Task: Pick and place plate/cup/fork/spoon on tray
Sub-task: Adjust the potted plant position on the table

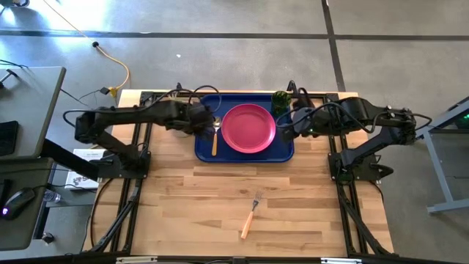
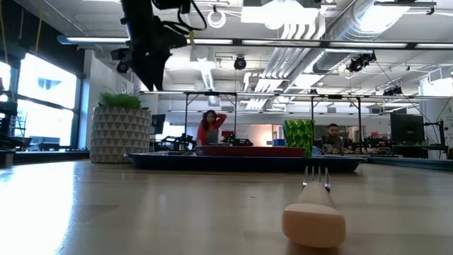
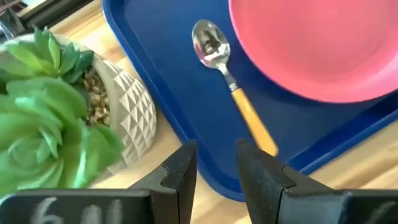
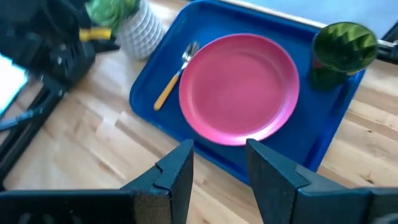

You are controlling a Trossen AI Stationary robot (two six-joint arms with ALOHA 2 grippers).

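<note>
Fork [image 2: 314,205]: nearest the low camera, lying flat on the bare wooden table [image 1: 220,198], well apart from the tray on the near side, tines toward the tray, orange handle away from it; nothing touches it
Tray [image 1: 205,150]: dark blue, at the far middle of the table, the landmark for the rest
Plate [image 1: 248,128]: pink-red, flat in the middle of the tray, taking most of its floor
Spoon [image 3: 231,87]: inside the tray, in the strip between the plate and the tray's left rim, bowl toward the far edge, handle toward the near edge (a narrow slot, which is likely why it lies parallel to the rim)
Cup [image 4: 343,50]: translucent green, upright in the tray's far right corner, just beside the plate, tucked where the round plate leaves room
Plant pot [image 3: 93,118]: white, with a succulent, on the table just outside the tray's left rim
Left gripper [image 3: 214,165]: above the tray's left rim near the spoon handle, fingers a little apart, holding nothing
Right gripper [image 4: 219,165]: over the table at the tray's right side, looking back across it, fingers apart and empty
Progress: my reading is three pieces placed, the fork left
Next move: probably a reach away from the tray toward the fork; a low, thin handle will need a close pinch at table level
</note>
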